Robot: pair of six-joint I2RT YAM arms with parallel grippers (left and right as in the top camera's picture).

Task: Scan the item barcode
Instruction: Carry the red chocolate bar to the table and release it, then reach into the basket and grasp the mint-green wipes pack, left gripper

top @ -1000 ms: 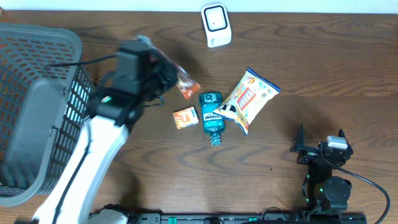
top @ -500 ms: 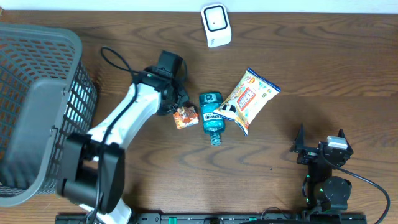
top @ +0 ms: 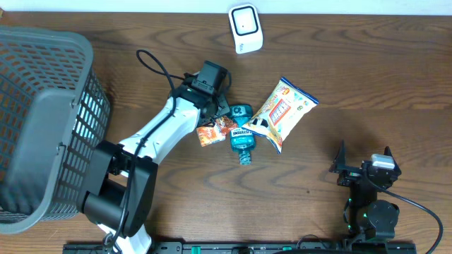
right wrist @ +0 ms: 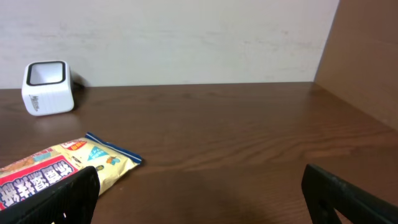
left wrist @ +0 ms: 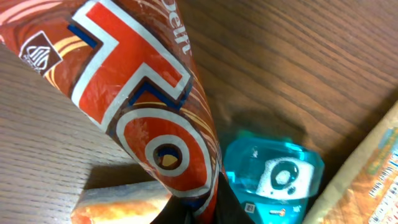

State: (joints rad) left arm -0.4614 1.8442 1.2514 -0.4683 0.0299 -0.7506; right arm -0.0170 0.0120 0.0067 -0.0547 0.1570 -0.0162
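Status: left claw [top: 217, 114] is pinched together on the narrow end of the red-orange snack wrapper [top: 227, 125]. In the wrist view the wrapper fans out from the fingers, so the grip is on the tail, not the body. Makes sense: the thin end is what narrow jaws can bite, and it leaves the printed faces free for the reader.

The wrapper is at bench [top: 395, 85] centre, low over the pile. I can't tell if it touches the wood or hangs just off it. It's just beside the base of the teal mouthwash bottle [top: 241, 135], at the bottle's 10 o'clock. The small orange packet [top: 209, 134] is just beside it at its 8 o'clock. Chip bag [top: 284, 113] is at the bottle's 2 o'clock, one corner lying over it.

Scanner [top: 245, 29] is at the bench's 12 o'clock edge, window up, well apart from the claw. Basket [top: 42, 63] is at 9 o'clock, I'd guess for scanned goods.

Right claw [top: 362, 169] is parked at 4 o'clock, jaws wide apart, holding nothing. Probably parked there to leave the left arm a clear lane to the scanner.

My read: item gripped, scan not yet done. No barcode on the face I can see, so it may need a wrist roll over the window. Risks: the tail slipping out of the pinch, or the orange packet getting dragged along.
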